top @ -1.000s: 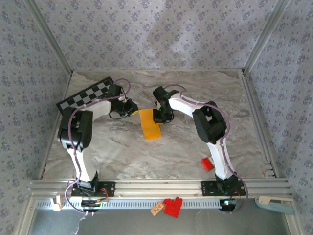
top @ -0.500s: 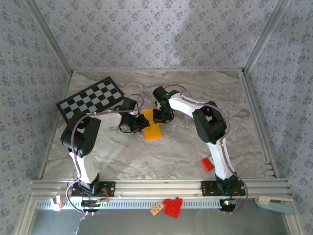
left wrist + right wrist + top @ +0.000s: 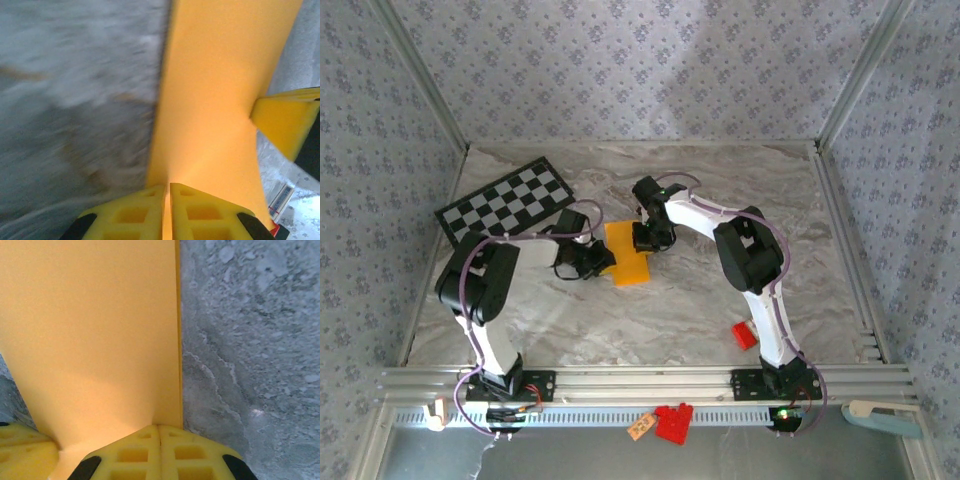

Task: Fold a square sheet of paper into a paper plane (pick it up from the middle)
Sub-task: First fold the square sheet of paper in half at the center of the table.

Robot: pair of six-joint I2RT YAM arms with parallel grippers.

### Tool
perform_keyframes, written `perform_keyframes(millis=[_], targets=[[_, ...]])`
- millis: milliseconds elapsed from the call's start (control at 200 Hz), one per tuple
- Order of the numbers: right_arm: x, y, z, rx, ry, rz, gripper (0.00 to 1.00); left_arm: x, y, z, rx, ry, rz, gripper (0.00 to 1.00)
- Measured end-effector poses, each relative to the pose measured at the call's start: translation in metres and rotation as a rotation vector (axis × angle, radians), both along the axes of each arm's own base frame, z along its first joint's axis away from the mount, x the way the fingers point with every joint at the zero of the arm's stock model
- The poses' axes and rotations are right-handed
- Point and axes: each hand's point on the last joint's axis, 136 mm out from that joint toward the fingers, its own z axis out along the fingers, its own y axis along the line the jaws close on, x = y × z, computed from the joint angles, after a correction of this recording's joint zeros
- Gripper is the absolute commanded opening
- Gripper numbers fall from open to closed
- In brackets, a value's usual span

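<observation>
Looking down from the top camera, the biggest thing was the grey marbled table, boxed in by patterned wallpaper walls on three sides. Both arms were bent inward so they met near the middle. The left arm came up from its base and reached across to the right, and the right arm curled over toward the left. A black-and-white checkered board lay flat at the far left of the table, right beside the left arm.

The orange-yellow sheet of paper sat about mid-table, right between the two claws, and looked longer than it was wide from above. Whether it was lying flat or lifted a bit was hard to tell.

The left claw was at the paper's left edge. In the left wrist view its yellow fingers were slightly open, with the sheet showing in the thin slit between them. The right claw was on the paper's far right side. Its own camera showed the fingers squeezed tight on the paper's edge.

A small red block sat alone near the right arm's base, well apart from the paper.
</observation>
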Motion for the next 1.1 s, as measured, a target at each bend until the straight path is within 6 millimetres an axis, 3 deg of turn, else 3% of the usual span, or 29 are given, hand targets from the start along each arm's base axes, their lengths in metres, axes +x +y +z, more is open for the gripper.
perform_keyframes(millis=[110,195,400,560,700,890,1099], targets=[[0.0,0.0,0.0,0.0,0.0,0.0,0.06,-0.007,0.013,0.003,0.015,0.023,0.016,0.14],[0.0,0.0,0.0,0.0,0.0,0.0,0.06,-0.01,0.011,0.011,0.013,0.019,0.01,0.14],[0.0,0.0,0.0,0.0,0.0,0.0,0.06,-0.001,-0.024,0.037,-0.013,-0.045,-0.067,0.14],[0.0,0.0,0.0,0.0,0.0,0.0,0.06,-0.001,-0.044,0.023,0.009,-0.017,-0.11,0.13],[0.0,0.0,0.0,0.0,0.0,0.0,0.06,-0.015,-0.039,0.0,0.064,0.065,-0.115,0.13],[0.0,0.0,0.0,0.0,0.0,0.0,0.06,-0.015,-0.032,-0.001,0.057,0.064,-0.104,0.13],[0.0,0.0,0.0,0.0,0.0,0.0,0.06,-0.035,-0.008,-0.002,0.082,0.072,-0.081,0.13]])
